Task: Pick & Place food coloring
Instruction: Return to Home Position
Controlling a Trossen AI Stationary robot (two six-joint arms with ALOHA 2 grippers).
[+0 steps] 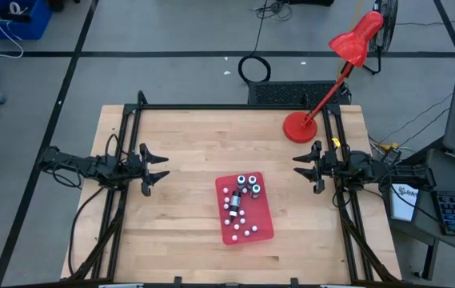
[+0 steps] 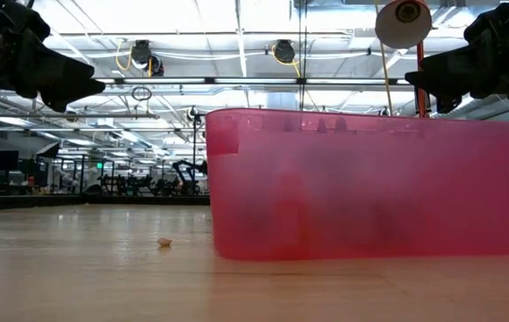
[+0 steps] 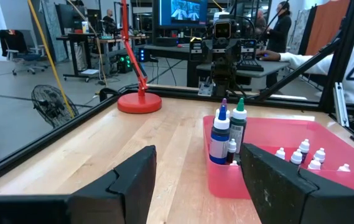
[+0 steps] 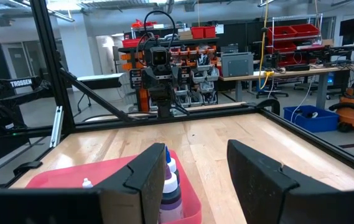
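Overall, the wooden table (image 1: 179, 144) carried a red bin (image 1: 267, 232) near its middle. The left gripper (image 1: 165, 167) and right gripper (image 1: 297, 166) hovered at opposite sides, well apart from the bin, fingers partly open, holding nothing. Food coloring bottles (image 1: 247, 186) stood at one end inside the bin, and tiny white-capped bottles (image 1: 239, 224) lay scattered across the rest.

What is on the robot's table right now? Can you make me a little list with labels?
table: wooden, one robot arm at each side
red bin: near the table's middle
food coloring bottles: inside the red bin, at its end nearest the lamp
small white-capped bottles: inside the bin, toward its other end
left gripper: open, empty, at the table's left side
right gripper: open, empty, at the right side
red lamp: on the table's far right corner
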